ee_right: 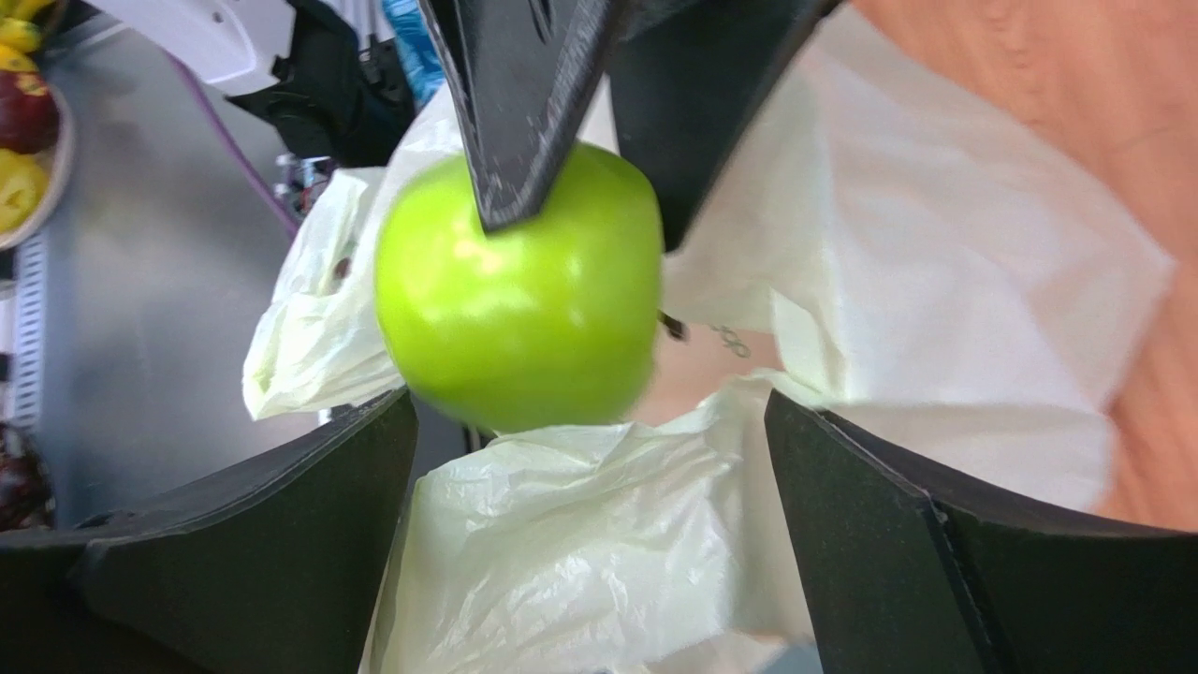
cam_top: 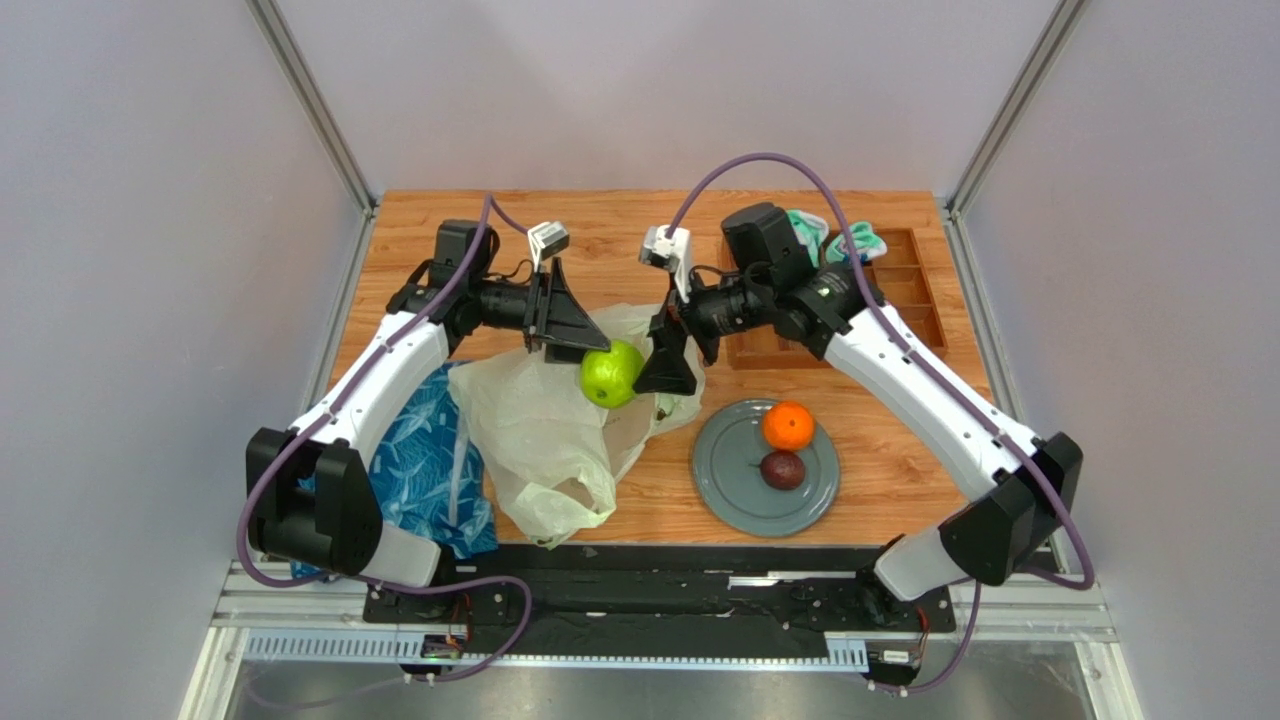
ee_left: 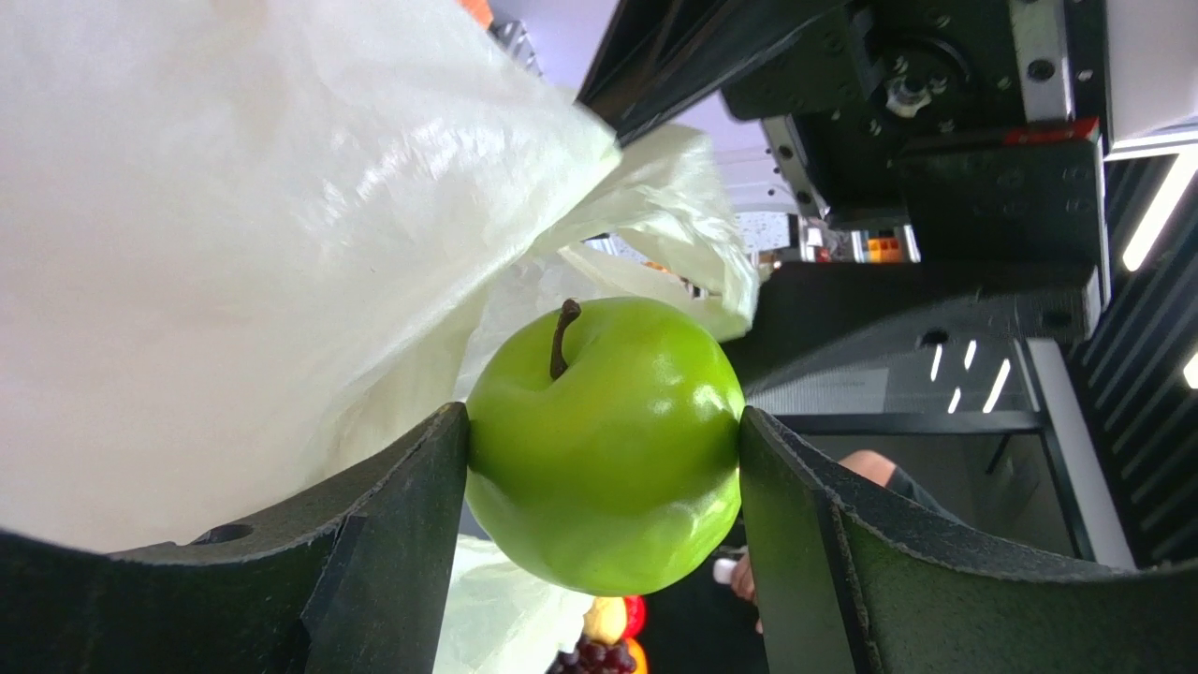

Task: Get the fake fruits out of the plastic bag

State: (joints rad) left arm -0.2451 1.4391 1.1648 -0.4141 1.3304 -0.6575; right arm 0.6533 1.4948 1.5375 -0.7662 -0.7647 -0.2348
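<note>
A glossy green apple [cam_top: 610,374] hangs above the mouth of the pale yellow-green plastic bag [cam_top: 541,435]. My left gripper [cam_top: 598,357] is shut on it. In the left wrist view the apple [ee_left: 605,443] is pinched on both sides between the fingers of the left gripper [ee_left: 605,471]. My right gripper [cam_top: 666,375] stands open just right of the apple. In its wrist view the apple [ee_right: 513,302] lies beyond the right gripper [ee_right: 591,421], with only the bag [ee_right: 605,548] between its fingers. An orange [cam_top: 787,426] and a dark brown-purple fruit [cam_top: 781,470] lie on the grey plate [cam_top: 724,477].
A blue leaf-patterned bag [cam_top: 428,465] lies by the left arm's base. A wooden compartment tray [cam_top: 909,300] stands at the back right, with teal-and-white socks [cam_top: 834,237] behind the right arm. The table's side rails run close on both sides.
</note>
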